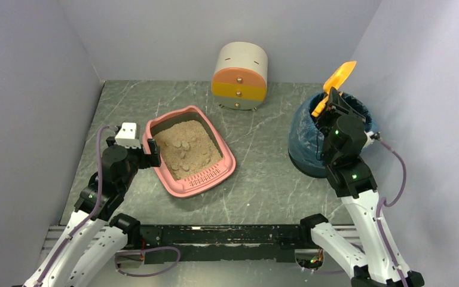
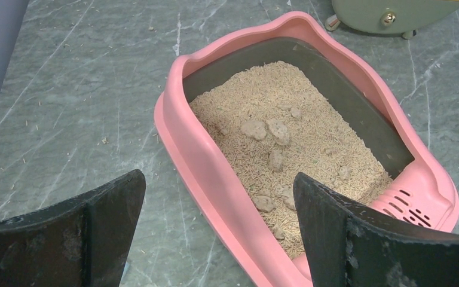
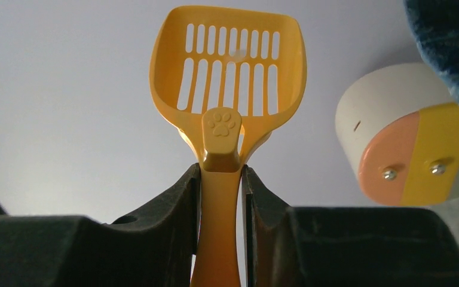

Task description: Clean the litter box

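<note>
The pink litter box (image 1: 229, 165) lies left of centre, holding beige litter (image 1: 186, 149) with several grey clumps (image 2: 267, 130). My left gripper (image 1: 150, 150) is open at the box's left rim (image 2: 191, 161); one finger is outside the rim and the other over the litter. My right gripper (image 1: 333, 103) is shut on the handle of a yellow slotted scoop (image 1: 339, 79), held tilted up over the blue-lined bin (image 1: 305, 133). In the right wrist view the scoop (image 3: 230, 72) stands upright between the fingers and its bowl looks empty.
A cream-and-orange round drawer unit (image 1: 239, 76) stands at the back centre, and shows in the right wrist view (image 3: 403, 134). Grey walls enclose the table on left, back and right. Loose litter grains lie scattered on the marbled tabletop (image 2: 95, 107).
</note>
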`<state>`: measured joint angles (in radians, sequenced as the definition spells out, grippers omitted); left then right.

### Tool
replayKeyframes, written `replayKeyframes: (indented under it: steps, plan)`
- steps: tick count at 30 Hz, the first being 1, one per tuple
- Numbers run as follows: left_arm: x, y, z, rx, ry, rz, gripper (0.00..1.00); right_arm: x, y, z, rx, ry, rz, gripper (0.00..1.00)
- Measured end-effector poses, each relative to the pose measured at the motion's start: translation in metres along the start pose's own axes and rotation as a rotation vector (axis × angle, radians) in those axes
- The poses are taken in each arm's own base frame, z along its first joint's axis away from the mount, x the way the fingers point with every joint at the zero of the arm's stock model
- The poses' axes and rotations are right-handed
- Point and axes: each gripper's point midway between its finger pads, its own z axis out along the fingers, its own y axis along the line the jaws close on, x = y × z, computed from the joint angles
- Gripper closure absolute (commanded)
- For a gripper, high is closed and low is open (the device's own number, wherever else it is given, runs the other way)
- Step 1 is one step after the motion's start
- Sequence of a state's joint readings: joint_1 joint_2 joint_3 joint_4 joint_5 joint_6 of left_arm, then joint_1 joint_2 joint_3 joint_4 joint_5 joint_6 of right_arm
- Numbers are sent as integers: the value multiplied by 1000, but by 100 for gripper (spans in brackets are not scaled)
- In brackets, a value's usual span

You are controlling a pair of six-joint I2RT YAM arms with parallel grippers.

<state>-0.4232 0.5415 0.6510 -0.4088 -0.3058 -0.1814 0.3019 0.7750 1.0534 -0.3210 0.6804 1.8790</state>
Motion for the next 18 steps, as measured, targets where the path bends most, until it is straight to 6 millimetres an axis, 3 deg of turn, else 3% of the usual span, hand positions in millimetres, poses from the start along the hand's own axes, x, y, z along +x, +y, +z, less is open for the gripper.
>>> replayKeyframes:
  steps: [10,18]
  plan:
    - [-4,4,-4,-12,-24,-4,2,2,-14,6,27,1,-564,100]
    - [-1,6,-1,-30,-10,1,2,6,-28,3,-31,100,-1035,100]
